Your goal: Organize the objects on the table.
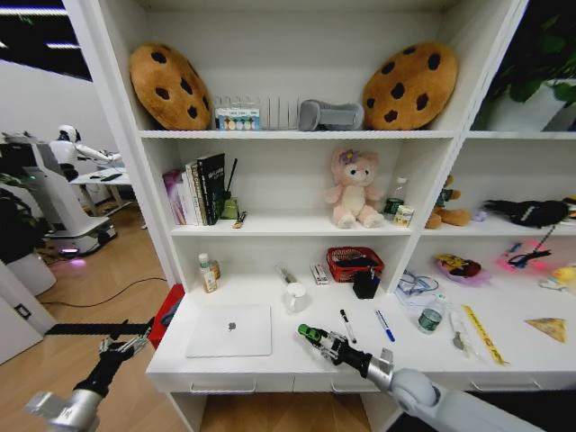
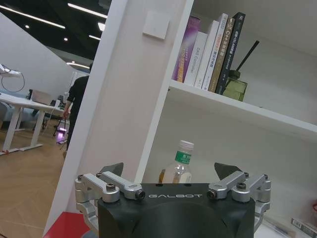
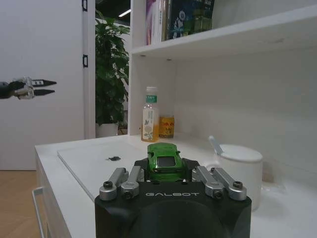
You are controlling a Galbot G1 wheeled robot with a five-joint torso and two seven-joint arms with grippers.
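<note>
My right gripper (image 1: 312, 336) is shut on the tiny green toy car (image 3: 166, 160) and holds it just above the white table (image 1: 297, 355), to the right of the slim silver laptop (image 1: 229, 330). The car (image 1: 309, 333) sits between the fingers (image 3: 121, 179). A black pen (image 1: 346, 326) and a blue pen (image 1: 384, 325) lie just beyond the gripper, side by side. Far right lies the yellow triangular wedge (image 1: 547, 328). My left gripper (image 1: 126, 340) hangs open off the table's left end, holding nothing; it also appears as the left gripper (image 2: 172, 171).
A white mug (image 1: 295, 296), a drink bottle (image 1: 208, 273), a black pen cup (image 1: 365, 284) and a red basket (image 1: 354, 263) stand along the table's back. A water bottle (image 1: 431, 315) and a yellow ruler (image 1: 483, 334) lie to the right. Shelves rise above.
</note>
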